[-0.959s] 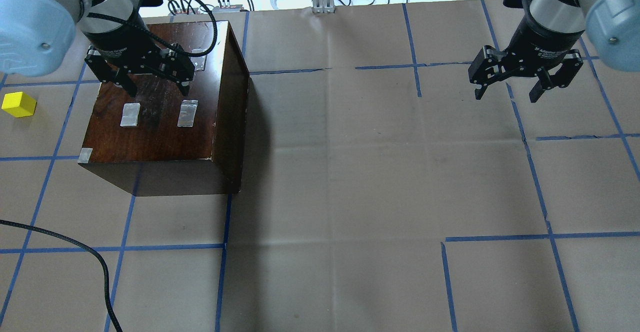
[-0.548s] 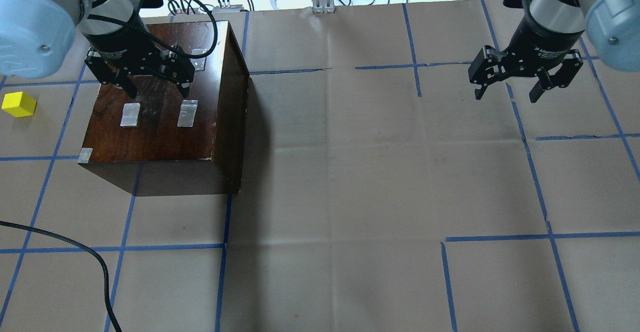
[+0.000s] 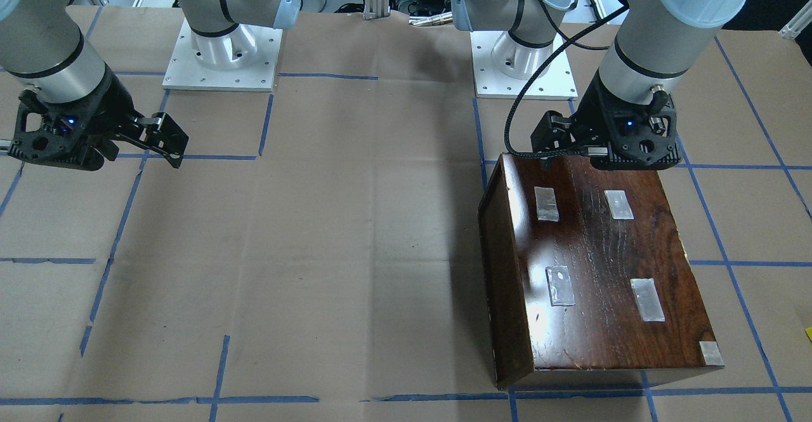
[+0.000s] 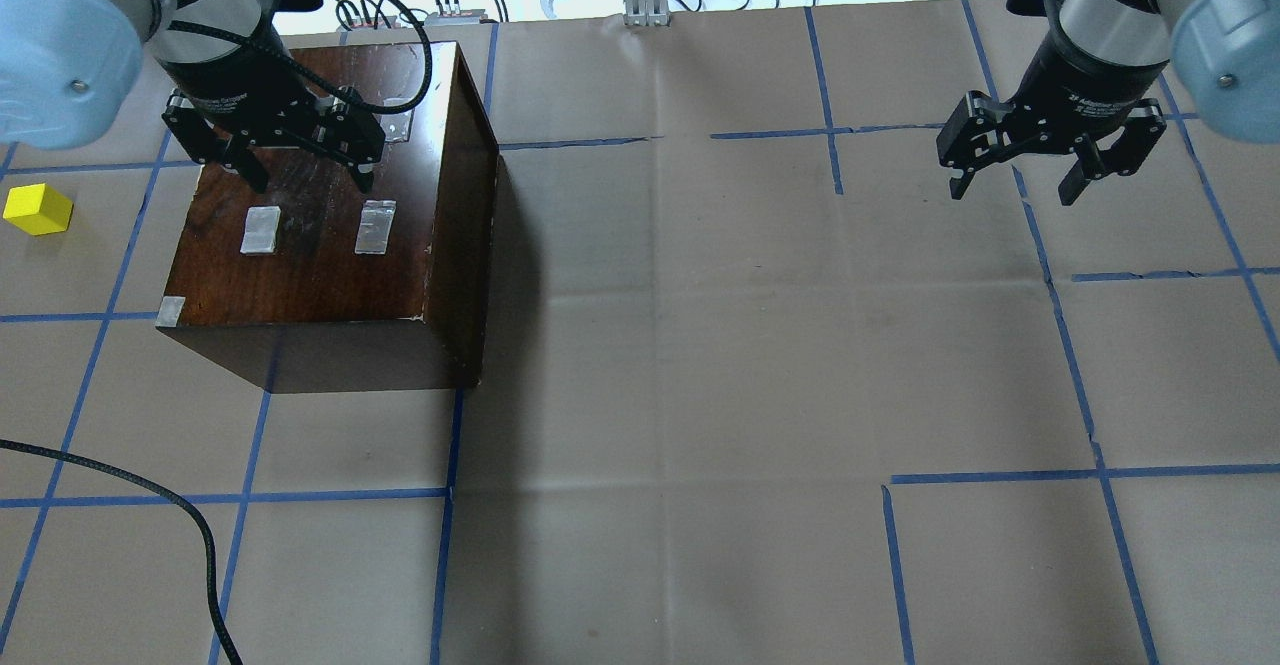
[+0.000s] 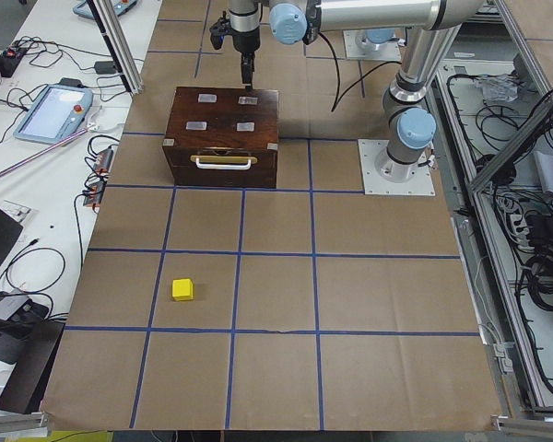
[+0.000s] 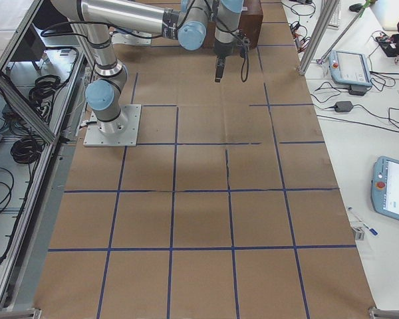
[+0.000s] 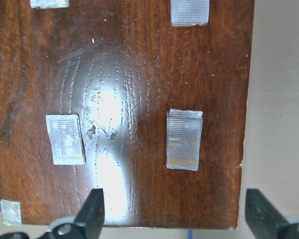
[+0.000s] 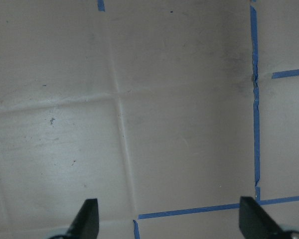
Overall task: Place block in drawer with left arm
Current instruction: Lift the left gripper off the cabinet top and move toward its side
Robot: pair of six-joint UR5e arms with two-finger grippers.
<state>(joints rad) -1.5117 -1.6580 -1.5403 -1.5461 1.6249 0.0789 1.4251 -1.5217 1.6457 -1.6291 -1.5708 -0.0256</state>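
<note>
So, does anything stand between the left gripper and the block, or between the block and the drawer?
Nothing visible blocks the left gripper, open above the cabinet, from the block on the table. But the drawer looks shut, so its front bars entry.

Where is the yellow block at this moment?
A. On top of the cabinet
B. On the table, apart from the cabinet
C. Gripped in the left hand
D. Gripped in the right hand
B: the block lies on the table, clear of the cabinet, while the left hand hangs open and empty over the cabinet's top.
</note>
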